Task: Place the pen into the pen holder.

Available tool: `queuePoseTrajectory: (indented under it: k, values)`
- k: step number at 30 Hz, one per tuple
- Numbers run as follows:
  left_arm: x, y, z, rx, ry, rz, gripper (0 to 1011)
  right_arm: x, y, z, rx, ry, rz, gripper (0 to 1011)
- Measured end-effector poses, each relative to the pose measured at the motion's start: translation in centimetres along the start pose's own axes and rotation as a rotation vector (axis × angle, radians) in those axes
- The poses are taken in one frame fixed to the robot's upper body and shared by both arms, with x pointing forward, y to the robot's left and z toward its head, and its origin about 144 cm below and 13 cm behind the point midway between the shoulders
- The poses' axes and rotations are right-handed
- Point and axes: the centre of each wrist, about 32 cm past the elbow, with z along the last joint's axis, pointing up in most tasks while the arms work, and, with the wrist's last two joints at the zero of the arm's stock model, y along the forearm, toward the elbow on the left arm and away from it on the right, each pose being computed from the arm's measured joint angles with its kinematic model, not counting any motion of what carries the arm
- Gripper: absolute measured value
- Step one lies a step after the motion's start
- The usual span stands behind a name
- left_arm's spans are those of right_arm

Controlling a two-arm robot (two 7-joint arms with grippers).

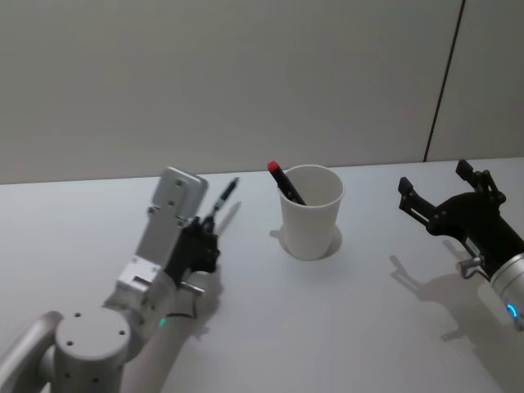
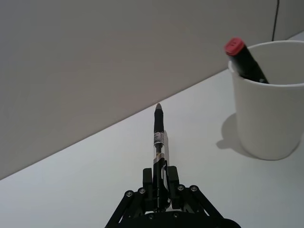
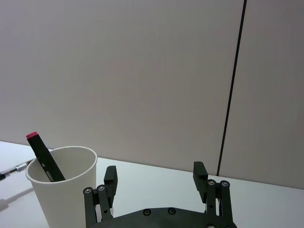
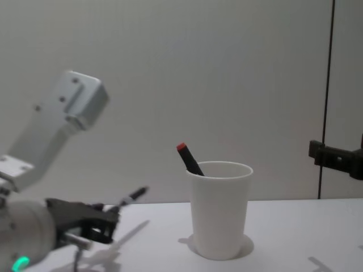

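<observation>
Clamped on the tail of the black pen (image 2: 159, 130), the left gripper (image 2: 160, 178) aims its long axis far and slightly right. The pen holder (image 2: 266, 109) stands to its right, already holding a red-capped marker (image 2: 244, 59). The right gripper (image 3: 155, 171), jaws apart, hangs right of the cup.
</observation>
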Motion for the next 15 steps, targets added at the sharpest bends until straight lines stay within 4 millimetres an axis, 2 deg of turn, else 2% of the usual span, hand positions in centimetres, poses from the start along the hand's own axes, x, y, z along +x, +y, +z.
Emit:
queuePoseTrajectory:
  k: [15]
  values:
    - [3.0, 2.4, 0.7, -0.14, 0.011, 0.14, 186, 0.0, 0.0, 0.0, 0.0, 0.0, 0.0, 1001]
